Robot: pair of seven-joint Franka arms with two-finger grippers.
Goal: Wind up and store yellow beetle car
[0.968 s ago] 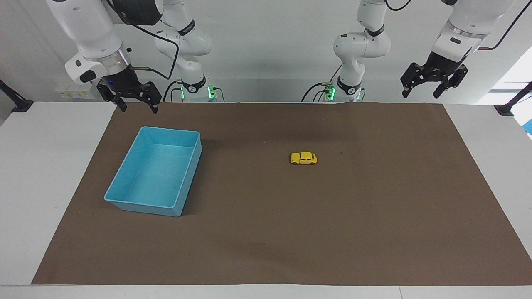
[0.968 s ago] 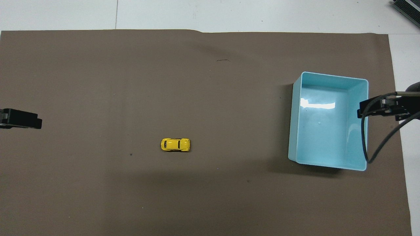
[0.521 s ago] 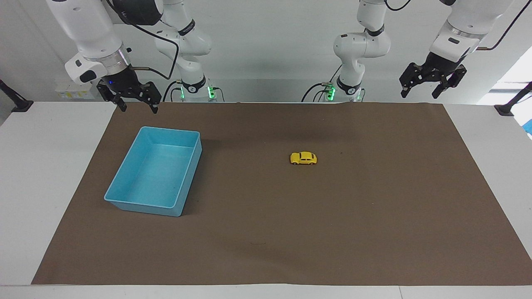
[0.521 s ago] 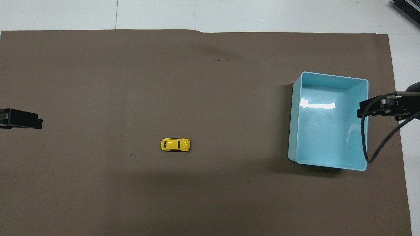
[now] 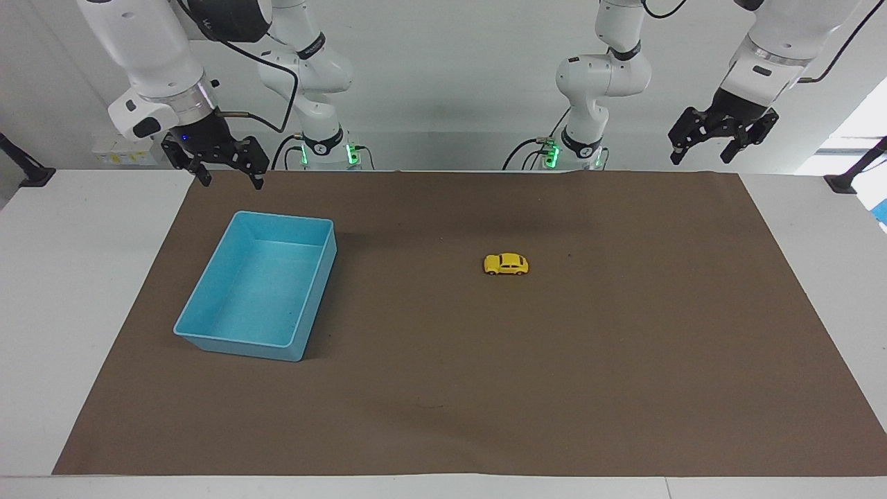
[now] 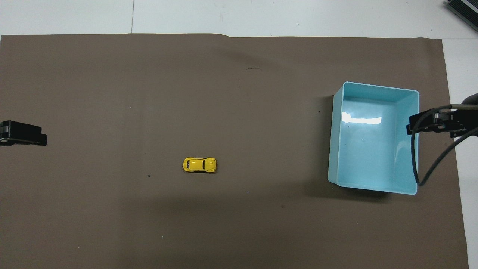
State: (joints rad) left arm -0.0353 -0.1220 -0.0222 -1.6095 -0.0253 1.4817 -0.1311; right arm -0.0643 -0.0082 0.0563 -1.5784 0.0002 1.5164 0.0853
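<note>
The yellow beetle car [image 5: 506,264] was found standing on its wheels on the brown mat [image 5: 624,360] near the middle of the worktop [image 5: 69,312], untouched and well apart from the blue bin [image 5: 208,339]; the bin was set toward the right arm's end, open side up and empty, evidently as the place of storage. The left tool [image 5: 721,142] was raised over the mat's edge at the left arm's end, its jaws spread wide and holding nothing; the right tool [image 5: 225,166] was raised above the bin's outer rim, likewise spread wide and holding nothing. Neither winding nor storing was judged begun; the car lay clear for a grasp from above.
</note>
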